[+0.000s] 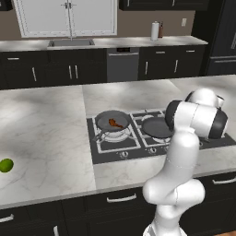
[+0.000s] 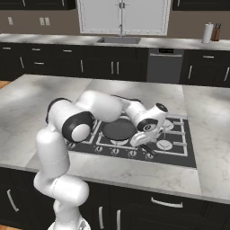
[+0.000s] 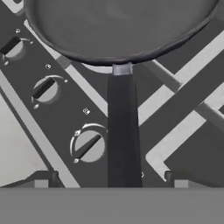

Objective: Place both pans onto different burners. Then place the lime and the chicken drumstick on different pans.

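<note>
Island counter: a pale marbled stone counter point(image 1: 46, 133) carrying the black gas cooktop point(image 1: 110, 152) with light grey grates.
Arm: the white arm reaches low over the front of the cooktop, at the darker pan's side.
Mid-grey pan: the round mid-grey frying pan point(image 1: 112, 120) sits on the cooktop's left burner point(image 1: 115, 134), thin handle pointing toward the front edge.
Dark pan: the near-black round frying pan point(image 1: 156, 127) rests on the neighbouring burner, just beside the grey one.
Dark pan handle: the long black handle point(image 3: 123, 131) runs straight from the pan's rim toward the hand, its long axis lying between the two fingertips.
Drumstick: the small orange-brown chicken drumstick point(image 1: 115, 123) lies inside the mid-grey pan.
Lime: the small bright green lime point(image 1: 5, 165) sits on the counter far to the left of the cooktop, well apart from the hand.
Gripper: the two-finger gripper point(image 3: 111, 183) stands spread wide, tips either side of the handle, gripping nothing.
</note>
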Motion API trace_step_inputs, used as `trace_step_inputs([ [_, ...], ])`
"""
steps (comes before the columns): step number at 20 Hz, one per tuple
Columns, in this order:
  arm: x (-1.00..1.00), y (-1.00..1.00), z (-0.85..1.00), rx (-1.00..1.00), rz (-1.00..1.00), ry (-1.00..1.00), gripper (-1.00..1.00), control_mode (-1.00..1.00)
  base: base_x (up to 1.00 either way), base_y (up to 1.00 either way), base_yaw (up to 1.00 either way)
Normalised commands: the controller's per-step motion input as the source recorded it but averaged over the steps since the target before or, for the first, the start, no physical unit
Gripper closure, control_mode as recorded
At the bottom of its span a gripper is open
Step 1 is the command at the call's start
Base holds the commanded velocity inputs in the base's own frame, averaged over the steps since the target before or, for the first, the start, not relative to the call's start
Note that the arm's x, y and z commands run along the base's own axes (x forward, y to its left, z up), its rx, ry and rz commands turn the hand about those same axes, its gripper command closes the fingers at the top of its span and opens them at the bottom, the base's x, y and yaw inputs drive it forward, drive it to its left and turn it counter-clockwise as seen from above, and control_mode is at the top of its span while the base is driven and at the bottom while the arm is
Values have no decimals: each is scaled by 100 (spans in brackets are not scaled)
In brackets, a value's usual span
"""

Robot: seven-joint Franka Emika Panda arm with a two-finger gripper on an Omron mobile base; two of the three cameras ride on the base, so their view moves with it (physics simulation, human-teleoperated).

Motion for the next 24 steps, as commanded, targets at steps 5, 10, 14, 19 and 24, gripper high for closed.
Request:
trace_step_inputs([
  [5,-1,2,66,0,-5,0,-100,-100,0,0,0],
  [10,-23,19,57,-1,-9,0,-100,-100,0,0,0],
  [14,-38,26,49,-2,-11,0,-100,-100,0,0,0],
  [19,-50,22,49,-1,-13,1,-100,-100,0,0,0],
  [24,-65,22,38,-2,-18,2,-100,-100,0,0,0],
])
